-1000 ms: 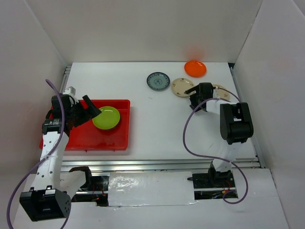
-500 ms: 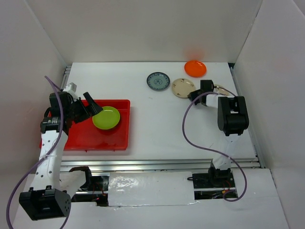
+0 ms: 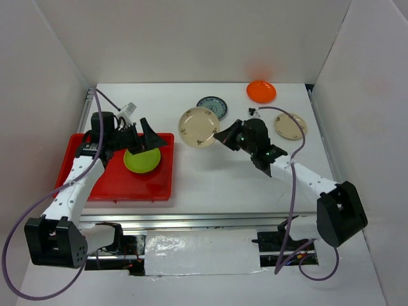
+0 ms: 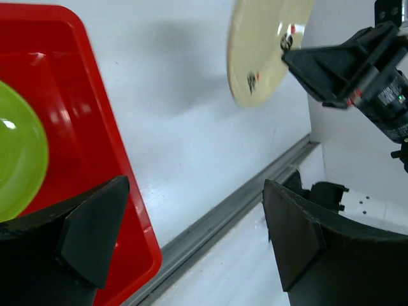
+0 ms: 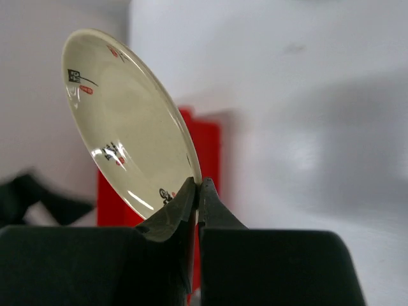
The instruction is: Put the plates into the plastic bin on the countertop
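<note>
My right gripper (image 3: 220, 136) is shut on the rim of a cream floral plate (image 3: 199, 127), holding it tilted in the air over the countertop (image 3: 210, 175), right of the red plastic bin (image 3: 115, 185). In the right wrist view the plate (image 5: 124, 121) stands on edge, pinched by the gripper (image 5: 198, 185), with the bin (image 5: 208, 146) behind. A lime green plate (image 3: 142, 160) lies in the bin. My left gripper (image 3: 141, 138) hangs open above the bin's back right part; its view shows the green plate (image 4: 19, 159), the bin (image 4: 95, 127) and the held plate (image 4: 268, 44).
A blue-grey patterned plate (image 3: 213, 105) lies at the back, partly behind the held plate. An orange plate (image 3: 262, 91) sits at the far back right and a second cream plate (image 3: 290, 126) to the right. A metal rail (image 3: 217, 220) runs along the front edge; white walls enclose the table.
My right gripper closed on a cream plate at the back right, lifted it and swung it left toward the bin. My left arm shifted back and right over the bin, still open.
</note>
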`<state>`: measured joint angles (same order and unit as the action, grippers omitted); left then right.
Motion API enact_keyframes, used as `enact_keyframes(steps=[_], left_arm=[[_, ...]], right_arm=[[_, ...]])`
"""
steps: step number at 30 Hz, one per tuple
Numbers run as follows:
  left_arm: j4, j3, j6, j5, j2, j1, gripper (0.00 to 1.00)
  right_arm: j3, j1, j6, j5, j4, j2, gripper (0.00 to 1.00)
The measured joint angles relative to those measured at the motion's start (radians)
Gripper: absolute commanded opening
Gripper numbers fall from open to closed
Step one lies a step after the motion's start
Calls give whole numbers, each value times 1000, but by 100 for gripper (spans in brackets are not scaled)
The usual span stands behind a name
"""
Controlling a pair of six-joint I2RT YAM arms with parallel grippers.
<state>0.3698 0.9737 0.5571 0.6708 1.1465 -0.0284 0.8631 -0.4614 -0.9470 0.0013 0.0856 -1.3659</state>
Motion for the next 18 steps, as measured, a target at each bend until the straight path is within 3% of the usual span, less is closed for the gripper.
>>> enact_keyframes(steps=[5, 11, 14, 15, 17, 18], left_arm=[[-37, 8, 27, 26, 49, -44, 99], [-53, 37, 27, 22, 103, -57, 85], [-53, 37, 26, 13, 134, -60, 67], [-52, 37, 28, 12, 142, -60, 34], [-44, 37, 34, 13, 153, -61, 0], [-29, 42, 27, 3, 156, -66, 0]], right_arm=[[-79, -39, 51, -263, 118, 34, 0], [-111, -79, 55, -420, 155, 27, 0], [-102, -107, 56, -462, 166, 27, 0], [-95, -115, 58, -467, 164, 25, 1], [-69, -127, 60, -469, 157, 11, 43], [-59, -130, 61, -468, 156, 1, 58]])
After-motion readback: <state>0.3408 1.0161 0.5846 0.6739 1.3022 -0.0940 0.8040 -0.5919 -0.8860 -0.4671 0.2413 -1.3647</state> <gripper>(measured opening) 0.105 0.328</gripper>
